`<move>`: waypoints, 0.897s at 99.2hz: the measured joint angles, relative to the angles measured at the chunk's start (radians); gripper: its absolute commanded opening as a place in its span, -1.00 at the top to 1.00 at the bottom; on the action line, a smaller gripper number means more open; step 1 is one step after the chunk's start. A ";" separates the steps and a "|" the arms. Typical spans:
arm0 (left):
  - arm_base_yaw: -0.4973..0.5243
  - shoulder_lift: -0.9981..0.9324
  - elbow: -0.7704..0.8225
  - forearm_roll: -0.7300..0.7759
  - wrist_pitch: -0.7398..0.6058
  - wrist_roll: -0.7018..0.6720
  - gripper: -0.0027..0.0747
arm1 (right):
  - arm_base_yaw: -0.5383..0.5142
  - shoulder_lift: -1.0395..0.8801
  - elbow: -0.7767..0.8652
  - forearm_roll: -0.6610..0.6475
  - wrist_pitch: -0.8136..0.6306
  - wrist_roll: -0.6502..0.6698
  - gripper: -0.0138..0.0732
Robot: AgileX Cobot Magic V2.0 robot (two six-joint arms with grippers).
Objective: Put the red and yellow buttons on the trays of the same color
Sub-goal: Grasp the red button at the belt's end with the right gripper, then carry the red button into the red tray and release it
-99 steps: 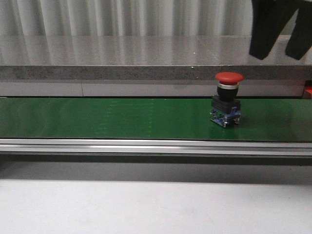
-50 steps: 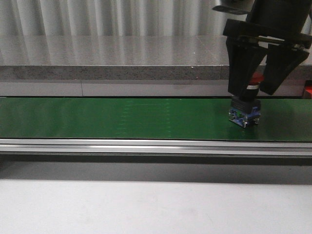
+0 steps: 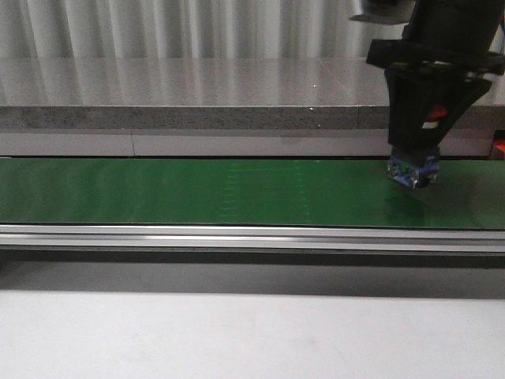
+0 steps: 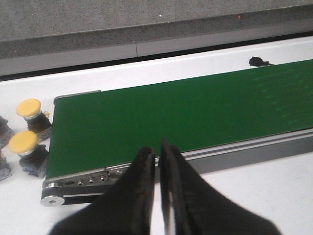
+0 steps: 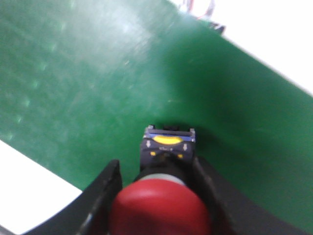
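The right gripper point(image 3: 420, 150) is matte black, its squared body narrowing into two flat, wedge-shaped fingers point(image 5: 100, 196) with smooth inner faces; a small white mark shows on its front. The left gripper point(image 4: 157, 196) is equally black, its two fingers point(image 4: 139, 188) long, tapered and slightly scuffed along their edges.

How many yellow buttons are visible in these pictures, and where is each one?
2. Both stand on the white table beside the end of the green conveyor belt: one yellow button farther back, the other yellow button nearer. More may be hidden past the frame edge.
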 measured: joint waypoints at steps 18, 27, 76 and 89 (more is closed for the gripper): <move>0.000 0.000 0.000 0.000 0.000 0.000 0.95 | -0.125 -0.031 -0.079 -0.057 0.006 0.000 0.31; 0.000 0.000 0.000 0.000 0.000 0.000 0.95 | -0.485 -0.018 -0.100 -0.087 0.014 0.004 0.31; 0.000 0.000 0.000 0.000 0.000 0.000 0.95 | -0.618 0.116 -0.100 -0.089 -0.053 0.026 0.31; 0.000 0.000 0.000 0.000 0.000 0.000 0.95 | -0.618 0.153 -0.100 -0.089 -0.076 0.026 0.31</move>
